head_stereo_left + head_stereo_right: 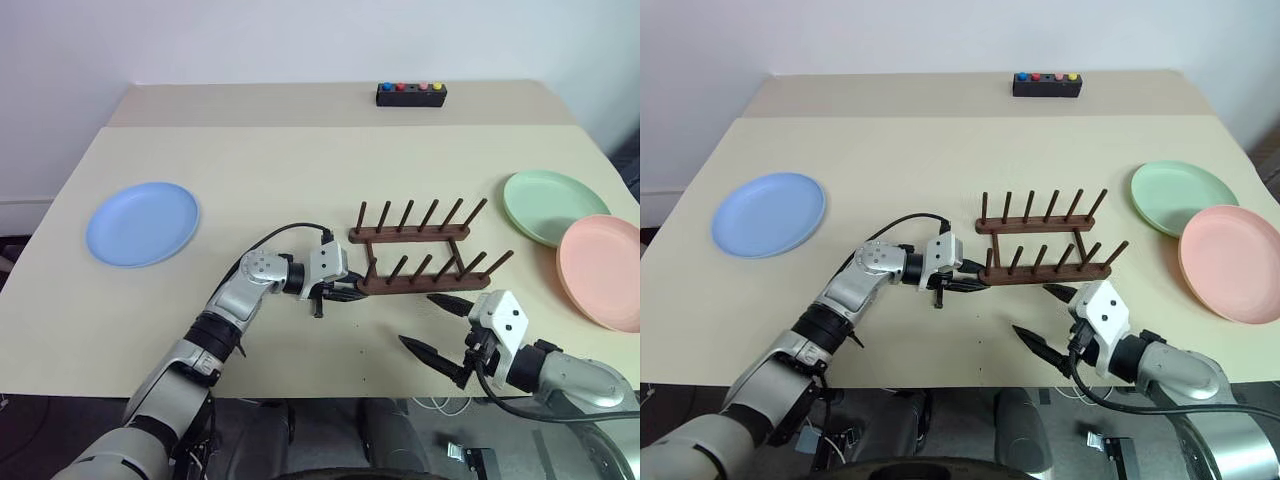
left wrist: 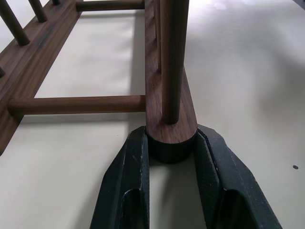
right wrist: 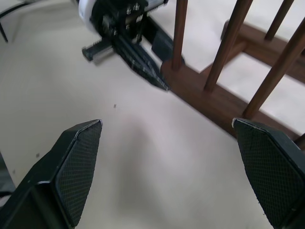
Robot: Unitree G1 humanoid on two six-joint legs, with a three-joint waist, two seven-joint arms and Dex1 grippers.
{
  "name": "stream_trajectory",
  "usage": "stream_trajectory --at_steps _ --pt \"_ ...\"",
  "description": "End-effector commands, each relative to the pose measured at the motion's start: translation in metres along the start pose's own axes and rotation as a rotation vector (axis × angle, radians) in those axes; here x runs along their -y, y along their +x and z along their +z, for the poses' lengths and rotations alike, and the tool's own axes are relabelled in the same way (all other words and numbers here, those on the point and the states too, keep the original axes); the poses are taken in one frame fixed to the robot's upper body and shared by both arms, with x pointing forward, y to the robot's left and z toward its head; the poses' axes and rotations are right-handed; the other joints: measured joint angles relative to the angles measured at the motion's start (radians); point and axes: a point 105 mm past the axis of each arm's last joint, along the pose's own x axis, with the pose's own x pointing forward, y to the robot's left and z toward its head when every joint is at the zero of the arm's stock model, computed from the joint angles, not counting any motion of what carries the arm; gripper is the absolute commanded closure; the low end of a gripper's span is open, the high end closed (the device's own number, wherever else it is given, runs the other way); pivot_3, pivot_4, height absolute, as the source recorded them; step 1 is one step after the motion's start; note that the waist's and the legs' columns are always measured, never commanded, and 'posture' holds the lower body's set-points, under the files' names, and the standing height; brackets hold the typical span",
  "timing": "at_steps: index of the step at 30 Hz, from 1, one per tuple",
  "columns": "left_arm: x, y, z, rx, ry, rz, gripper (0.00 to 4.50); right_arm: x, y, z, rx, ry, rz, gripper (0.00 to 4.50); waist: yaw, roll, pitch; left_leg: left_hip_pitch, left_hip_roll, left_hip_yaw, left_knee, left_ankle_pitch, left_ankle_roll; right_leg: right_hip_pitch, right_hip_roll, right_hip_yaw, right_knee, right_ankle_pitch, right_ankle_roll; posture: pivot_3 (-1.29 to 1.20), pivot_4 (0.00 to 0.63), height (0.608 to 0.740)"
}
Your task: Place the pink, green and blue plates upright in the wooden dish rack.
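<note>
The dark wooden dish rack stands empty in the middle of the table, with its pegs upright. My left gripper is shut on the rounded left end of the rack's near base bar, one finger on each side. My right gripper hovers open just in front of the same bar, holding nothing; the right wrist view shows its wide-set fingertips before the rack. The blue plate lies flat at the far left. The green plate and the pink plate lie flat at the right, the pink one nearer.
A small black box with coloured buttons sits at the back of the table. The pink plate lies close to the table's right edge. Bare tabletop stretches between the blue plate and the rack.
</note>
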Motion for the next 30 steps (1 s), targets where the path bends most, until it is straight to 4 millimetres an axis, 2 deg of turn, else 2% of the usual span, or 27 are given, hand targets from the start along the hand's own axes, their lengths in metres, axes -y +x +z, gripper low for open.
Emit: stream_trajectory --at_steps 1,5,20,30 --pt "-0.002 -0.003 -0.003 -0.008 0.012 -0.001 3.82 0.0 -0.003 0.014 0.027 -0.027 -0.01 0.0 0.0 0.0 0.0 0.0 0.0 0.0 0.0 0.0 0.0 0.0 0.0 0.0 0.0 0.0 0.0 0.0 0.15 0.74" --pt "-0.007 -0.008 -0.006 -0.021 0.014 0.023 3.82 0.004 -0.003 0.015 0.025 -0.026 -0.011 0.0 -0.002 0.0 0.0 0.0 0.0 0.0 0.0 0.0 0.0 0.0 0.0 0.0 0.0 0.0 0.0 0.0 0.15 0.74" --pt "-0.013 -0.023 -0.009 -0.028 0.01 0.064 3.82 0.009 -0.003 -0.003 0.02 -0.018 0.011 0.0 -0.002 0.0 0.0 0.001 0.0 0.0 0.0 0.0 0.0 0.0 0.0 0.0 0.001 0.0 0.0 0.0 0.15 0.74" --pt "-0.016 -0.022 -0.005 -0.029 0.01 0.004 3.82 0.007 -0.003 -0.006 0.026 -0.02 0.014 0.0 -0.002 0.0 0.0 0.001 0.0 0.0 0.0 0.0 0.0 0.0 0.0 0.0 0.001 0.0 0.0 0.0 0.15 0.74"
